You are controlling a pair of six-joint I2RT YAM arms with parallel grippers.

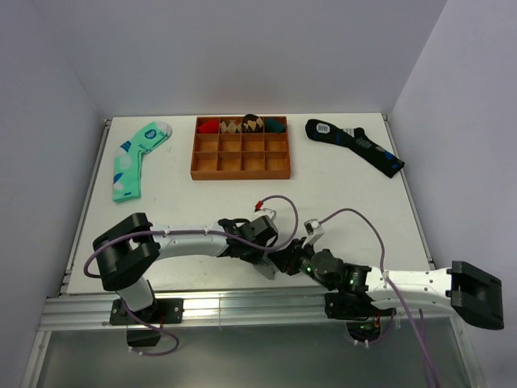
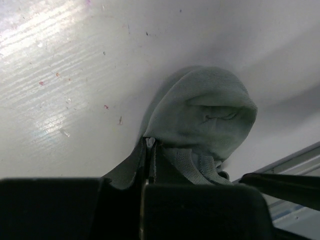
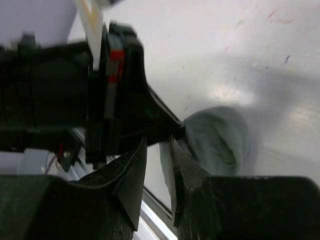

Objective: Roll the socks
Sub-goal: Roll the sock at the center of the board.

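Note:
The socks [image 2: 200, 117] are a light-grey bundle, rolled into a rounded lump on the white table, with ribbed cuff edges hanging at its near side. My left gripper [image 2: 149, 145] is shut on a fold of the fabric at the bundle's left edge. From the right wrist the socks [image 3: 220, 135] lie just right of my right gripper [image 3: 157, 142], which is open with sock fabric, table and rail showing between its fingers. One of its fingers [image 3: 177, 165] rests against the bundle's side. In the top view both grippers [image 1: 262, 242] [image 1: 284, 257] meet near the front edge and hide the socks.
A wooden compartment tray [image 1: 241, 158] at the back centre holds rolled socks in its far row. A mint-green patterned sock [image 1: 136, 158] lies back left and a dark navy sock [image 1: 354, 145] back right. The table's metal front rail [image 1: 242, 303] runs close in front of the grippers.

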